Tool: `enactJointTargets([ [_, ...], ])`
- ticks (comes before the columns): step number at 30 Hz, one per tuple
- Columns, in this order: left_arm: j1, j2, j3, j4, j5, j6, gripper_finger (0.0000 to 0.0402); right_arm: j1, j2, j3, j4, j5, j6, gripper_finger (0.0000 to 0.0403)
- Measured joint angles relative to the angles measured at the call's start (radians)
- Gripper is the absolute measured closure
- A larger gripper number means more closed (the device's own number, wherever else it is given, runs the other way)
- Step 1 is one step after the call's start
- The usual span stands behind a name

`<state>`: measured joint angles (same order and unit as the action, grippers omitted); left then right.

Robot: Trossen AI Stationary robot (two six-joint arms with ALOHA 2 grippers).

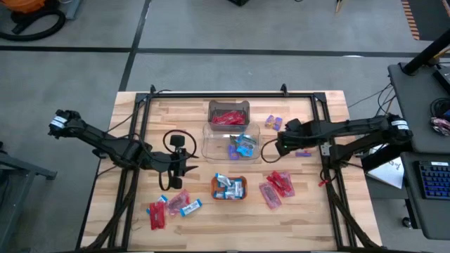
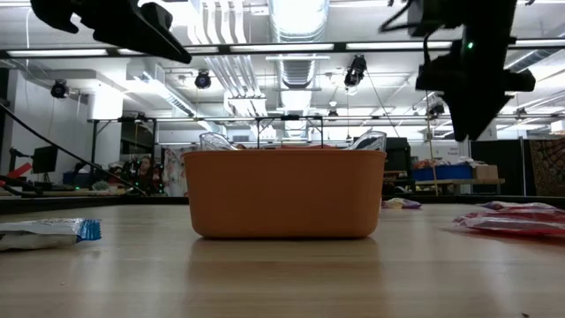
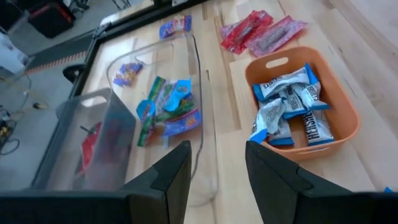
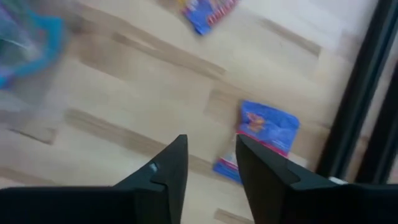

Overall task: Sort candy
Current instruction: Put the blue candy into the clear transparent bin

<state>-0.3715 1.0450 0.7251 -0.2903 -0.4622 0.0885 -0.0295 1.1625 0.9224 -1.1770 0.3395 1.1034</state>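
Looking down at the table (image 1: pixel 309 218), we've got the little orange tray (image 1: pixel 229 196) as our anchor, loaded with blue-and-white bars (image 3: pixel 292 106). Right behind it sits a clear bin (image 1: pixel 211 144) with blue and purple crinkly sweets (image 1: pixel 240 145) inside, and behind that a second bin (image 1: pixel 228 105) full of red packets (image 1: pixel 228 119). To the tray's right we see more red packets (image 1: pixel 275 187) loose on the wood; off to its left, a mixed bunch of red and blue-and-white ones (image 1: pixel 172 206). A few purple sweets (image 1: pixel 273 123) lie right of the bins. The left gripper (image 1: pixel 184 169) hangs left of the tray, jaws a narrow gap apart, empty. The right gripper (image 1: pixel 283 143) is up by the bins' right side over a blue-purple wrapper (image 4: pixel 268 127), jaws narrowly apart, nothing held.
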Motion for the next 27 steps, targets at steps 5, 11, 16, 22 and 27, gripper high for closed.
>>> enactJointTargets([
  [5, 0.016, -0.017, 0.009, -0.007, 0.0, 0.054, 0.0265, -0.084, 0.051, -0.017, -0.001, -0.063, -0.063, 0.0228],
  [11, 0.054, -0.04, 0.005, -0.019, 0.0, 0.081, 0.0265, -0.171, 0.066, -0.087, 0.008, -0.107, -0.08, 0.0202],
  [16, 0.086, -0.045, 0.0, -0.025, 0.0, 0.087, 0.0265, -0.208, 0.063, -0.161, 0.013, -0.124, -0.042, 0.02],
  [22, 0.116, -0.042, 0.0, -0.025, 0.0, 0.092, 0.0265, -0.227, 0.064, -0.23, 0.103, -0.161, -0.023, 0.02],
  [27, 0.121, -0.042, -0.001, -0.025, 0.0, 0.092, 0.0265, -0.233, 0.071, -0.282, 0.145, -0.168, -0.013, 0.02],
])
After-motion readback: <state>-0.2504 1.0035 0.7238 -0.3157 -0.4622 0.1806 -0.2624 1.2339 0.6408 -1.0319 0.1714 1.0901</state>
